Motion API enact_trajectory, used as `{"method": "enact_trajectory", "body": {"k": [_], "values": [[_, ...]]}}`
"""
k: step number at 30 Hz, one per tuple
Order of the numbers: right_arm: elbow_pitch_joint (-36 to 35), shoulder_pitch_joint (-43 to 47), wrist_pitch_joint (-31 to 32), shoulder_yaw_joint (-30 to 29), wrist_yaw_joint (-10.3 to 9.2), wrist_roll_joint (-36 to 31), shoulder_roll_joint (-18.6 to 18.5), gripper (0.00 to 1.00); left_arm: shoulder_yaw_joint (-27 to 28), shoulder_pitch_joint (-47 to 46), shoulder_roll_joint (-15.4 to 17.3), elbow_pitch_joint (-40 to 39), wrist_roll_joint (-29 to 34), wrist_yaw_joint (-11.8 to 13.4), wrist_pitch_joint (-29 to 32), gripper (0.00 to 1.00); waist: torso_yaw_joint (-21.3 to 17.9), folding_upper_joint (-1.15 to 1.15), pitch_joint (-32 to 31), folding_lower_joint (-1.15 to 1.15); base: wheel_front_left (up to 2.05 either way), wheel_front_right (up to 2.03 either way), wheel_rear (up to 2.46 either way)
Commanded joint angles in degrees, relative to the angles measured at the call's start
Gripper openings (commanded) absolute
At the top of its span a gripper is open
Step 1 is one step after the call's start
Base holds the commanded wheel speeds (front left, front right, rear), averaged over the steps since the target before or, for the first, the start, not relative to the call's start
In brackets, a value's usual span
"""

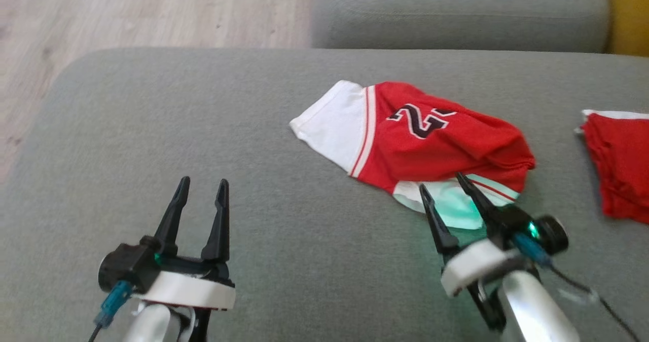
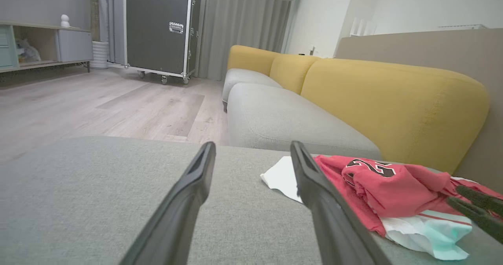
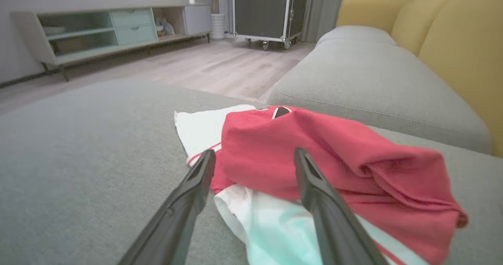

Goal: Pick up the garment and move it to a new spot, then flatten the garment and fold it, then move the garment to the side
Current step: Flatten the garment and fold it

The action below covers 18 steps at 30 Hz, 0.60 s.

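Grey sofa seat (image 1: pixel 152 129), yellow backrest (image 2: pixel 393 100); black wheeled case (image 2: pixel 157 25) on wood floor (image 2: pixel 98 100), sideboard (image 3: pixel 98 29) beyond

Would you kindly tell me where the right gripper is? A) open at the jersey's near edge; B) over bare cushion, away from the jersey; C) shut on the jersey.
A: the right gripper has its fingers spread at the white near edge of the red jersey, with nothing pinched.
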Motion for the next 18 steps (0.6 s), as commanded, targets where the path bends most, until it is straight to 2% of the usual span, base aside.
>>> {"method": "enact_trajectory", "body": {"k": [1,7,12,15,16,17,18], "values": [[0.74,-5.17,1.92,1.41,-0.04,-2.57,-0.11,1.00,2.71,-3.11,-0.33,-0.84,0.90,-0.70,-0.37,1.00,1.43,0.00,1.02,0.00,0.00,0.00,0.00],[10.12,-13.66,7.22,1.47,-0.04,-11.49,-0.11,1.00,3.50,-4.21,-2.89,0.92,2.45,-2.62,-0.37,1.00,4.77,0.00,2.68,0.00,0.00,0.00,0.00],[17.19,-18.45,9.97,-2.80,-0.04,-18.78,-0.25,1.00,4.04,-5.25,-4.36,1.87,3.23,-3.65,-0.37,1.00,7.57,0.00,3.60,0.00,0.00,0.00,0.00],[19.35,-19.66,10.23,-4.88,-0.04,-20.77,-0.25,1.00,4.34,-5.38,-4.79,2.13,3.49,-3.91,-0.37,1.00,8.28,0.00,3.72,0.00,0.00,0.00,0.00],[20.35,-20.15,10.02,-5.86,-0.04,-21.20,-0.24,0.93,4.51,-5.34,-4.97,2.26,3.61,-4.01,-0.37,1.00,8.48,0.00,3.68,0.00,0.00,0.00,0.00],[21.09,-20.66,9.47,-6.89,-0.04,-21.35,-0.23,0.12,4.67,-5.27,-5.13,2.36,3.74,-4.10,-0.37,1.00,8.61,0.00,3.63,0.00,0.00,0.00,0.00],[21.57,-21.10,8.64,-7.84,-0.04,-21.37,-0.21,0.00,4.88,-5.17,-5.28,2.42,3.85,-4.17,-0.37,1.00,8.64,0.00,3.58,0.00,0.00,0.00,0.00]]}}
